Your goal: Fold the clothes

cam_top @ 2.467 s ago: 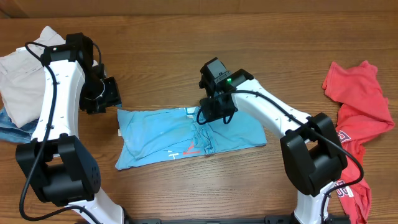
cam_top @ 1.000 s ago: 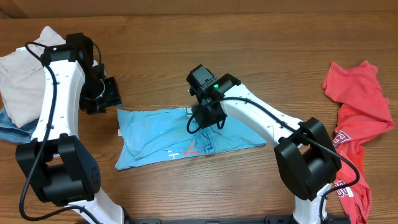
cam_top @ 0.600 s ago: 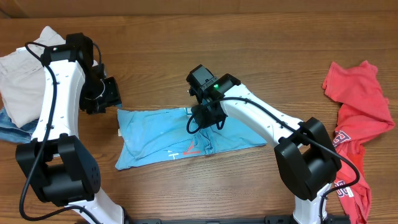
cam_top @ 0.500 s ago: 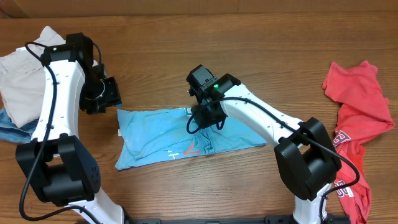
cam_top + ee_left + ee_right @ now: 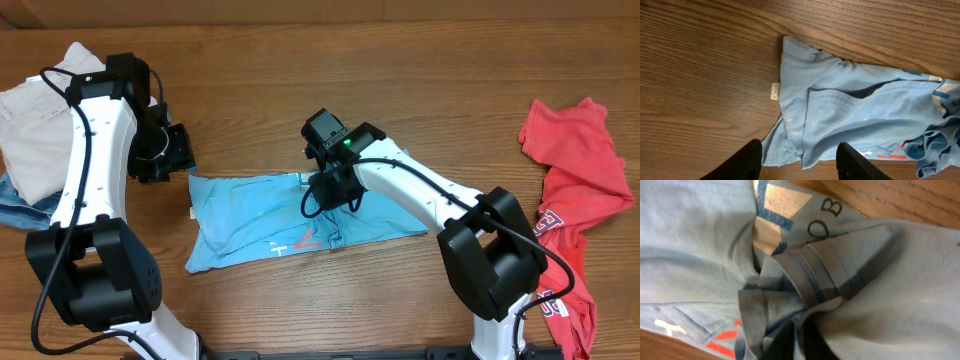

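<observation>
A sky-blue T-shirt (image 5: 250, 218) is lying half-folded at the centre of the table (image 5: 430, 80).
The right tool (image 5: 795, 342) is pinching a bunched ridge at its middle, likely to pull the fold flat; the left tool (image 5: 799, 159), spread and empty, is hovering over the 9 o'clock end. The letters (image 5: 827, 216) "OB" are showing; a white tag (image 5: 774, 90) is too small to read. A red T-shirt is waiting at 3 o'clock.

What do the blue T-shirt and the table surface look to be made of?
The blue T-shirt: soft matte knit, likely cotton; it bunches into limp folds and has stitched hems. The table: wood or wood-look laminate with a slight sheen; brown grain lines run along it.
</observation>
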